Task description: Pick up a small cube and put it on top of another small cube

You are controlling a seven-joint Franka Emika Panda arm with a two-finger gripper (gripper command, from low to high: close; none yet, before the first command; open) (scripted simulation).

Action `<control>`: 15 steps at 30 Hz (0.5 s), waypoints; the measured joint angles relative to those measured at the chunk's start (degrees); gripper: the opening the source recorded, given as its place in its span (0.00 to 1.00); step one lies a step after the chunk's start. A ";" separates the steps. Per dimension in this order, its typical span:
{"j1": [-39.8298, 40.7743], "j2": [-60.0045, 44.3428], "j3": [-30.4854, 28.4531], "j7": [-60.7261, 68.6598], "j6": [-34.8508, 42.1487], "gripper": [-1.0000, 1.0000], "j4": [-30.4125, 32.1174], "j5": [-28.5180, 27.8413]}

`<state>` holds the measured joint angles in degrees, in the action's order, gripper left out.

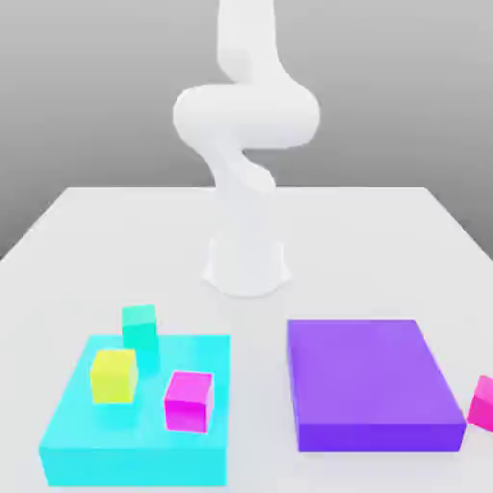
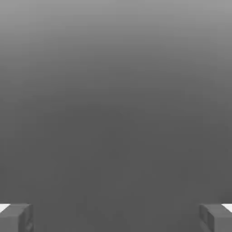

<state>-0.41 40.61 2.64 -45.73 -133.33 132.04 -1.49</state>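
Four small cubes are sitting within the exterior view, and I am sorting them before reaching for anything. I am looking for the hot-pink cube (image 1: 483, 402), which is resting on the white table (image 1: 106, 231) at the exterior view's far right edge, just beside the purple slab (image 1: 371, 380) and partly cut off by the frame. I am aiming to set it on the yellow-green cube (image 1: 114, 375), which is sitting on the cyan platform (image 1: 135, 453) toward the exterior view's left, with a teal cube (image 1: 140, 325) behind it and a magenta cube (image 1: 189, 401) near it on the same platform. I am judging the pink one to be light, rigid and flat-sided, so it is likely taking a firm pinch without deforming; its smooth faces may be slippery, so I am planning to close on two opposite vertical faces, low and centred, keeping its top and bottom level for stacking. My arm (image 1: 246, 144) is standing folded behind the two slabs, well apart from every cube. Turning to the hand view, I am seeing my gripper (image 2: 116, 217) pointing at plain grey background, with my two fingertips (image 2: 16, 217) standing wide apart at opposite edges and nothing between them, so I am holding nothing yet.
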 joint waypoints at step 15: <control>-4.88 -31.53 14.09 -0.78 -9.27 0.50 1.56 -10.92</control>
<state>-5.30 9.08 16.73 -46.51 -142.60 133.60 -12.41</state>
